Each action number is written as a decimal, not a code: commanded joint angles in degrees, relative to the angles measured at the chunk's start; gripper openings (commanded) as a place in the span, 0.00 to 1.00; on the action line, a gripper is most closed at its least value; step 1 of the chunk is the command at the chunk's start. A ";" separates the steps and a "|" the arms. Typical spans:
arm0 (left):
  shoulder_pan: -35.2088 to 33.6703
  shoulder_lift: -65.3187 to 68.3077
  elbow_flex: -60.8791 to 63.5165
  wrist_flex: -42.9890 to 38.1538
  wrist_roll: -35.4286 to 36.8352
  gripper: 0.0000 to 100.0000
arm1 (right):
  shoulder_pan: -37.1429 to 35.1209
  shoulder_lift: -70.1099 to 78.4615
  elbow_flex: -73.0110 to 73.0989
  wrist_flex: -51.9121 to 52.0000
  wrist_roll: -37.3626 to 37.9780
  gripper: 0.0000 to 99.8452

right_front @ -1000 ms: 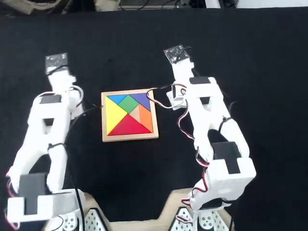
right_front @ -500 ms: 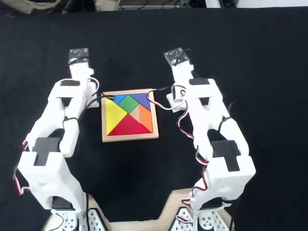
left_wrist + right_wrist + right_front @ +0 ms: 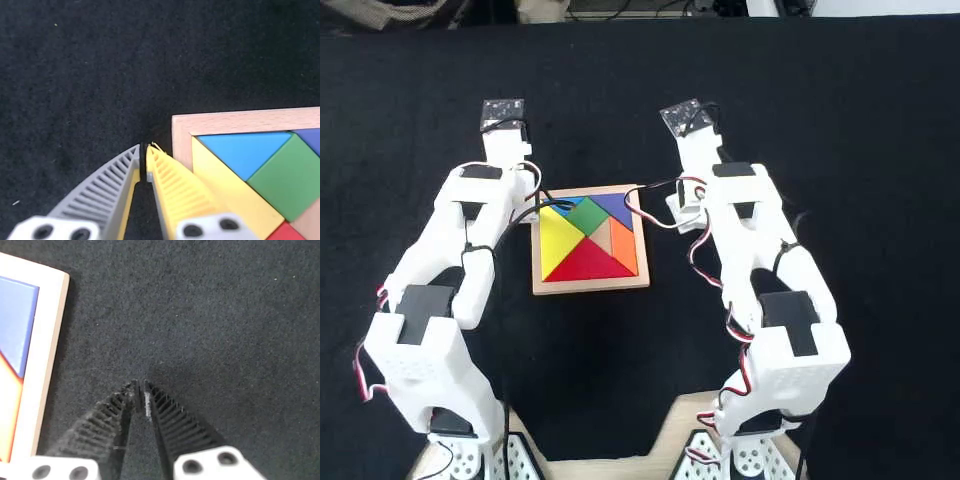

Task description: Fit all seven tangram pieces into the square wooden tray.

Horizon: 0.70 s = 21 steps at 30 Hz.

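No legible text, number, label or sign found. The wooden tray (image 3: 590,287) carries none. The speckled plate (image 3: 685,115) beyond the tray's far right corner possibly bears markings; unreadable.

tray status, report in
Left gripper shut, empty, at a corner of the tray. Right gripper shut, empty, over black cloth off the opposite side. Seven pieces fill the tray.

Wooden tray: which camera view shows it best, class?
The high view: the whole wooden tray shows, filled with tangram pieces. The left wrist view catches one corner, the right wrist view another corner.
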<state>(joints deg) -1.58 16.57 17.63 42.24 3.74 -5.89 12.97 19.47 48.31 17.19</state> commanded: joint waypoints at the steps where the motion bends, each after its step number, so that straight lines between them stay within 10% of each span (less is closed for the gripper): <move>1: 2.77 -0.53 -2.95 -0.09 -0.09 0.03 | -0.18 -0.48 -0.31 -0.70 -0.26 0.01; 21: 5.05 0.00 -3.82 -0.18 -0.18 0.03 | -0.18 -0.40 -0.22 -0.79 -0.26 0.01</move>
<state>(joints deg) 1.76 17.01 16.84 42.15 3.74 -5.89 12.97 19.47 48.22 17.10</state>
